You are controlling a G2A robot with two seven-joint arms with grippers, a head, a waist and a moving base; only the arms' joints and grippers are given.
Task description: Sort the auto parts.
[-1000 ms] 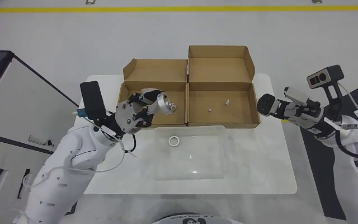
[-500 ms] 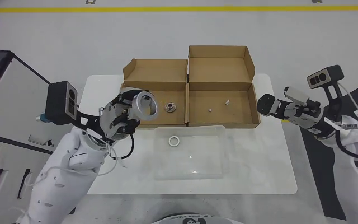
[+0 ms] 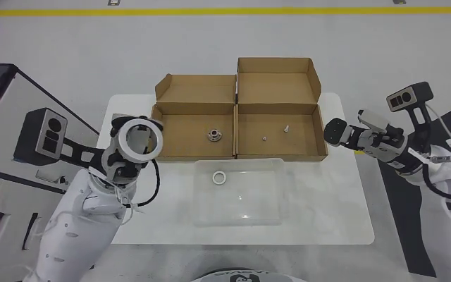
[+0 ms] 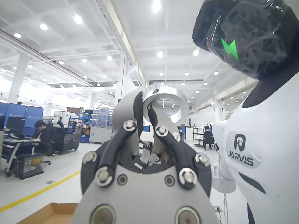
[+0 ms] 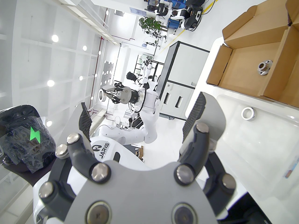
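Pinching a large silver metal ring [image 4: 168, 92] by its rim, the left gripper [image 4: 146, 108] holds it aloft beside the open brown cardboard boxes [image 3: 183, 134]; mid-carry, it likely needs lowering into one, while the right gripper [image 5: 141, 103] hangs spread.

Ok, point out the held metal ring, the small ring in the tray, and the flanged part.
metal ring [image 4: 168, 92], left wrist view, upper rim.
small ring [image 5: 244, 117], right wrist view, outer wall.
flanged part [image 5: 268, 64], right wrist view, flange.
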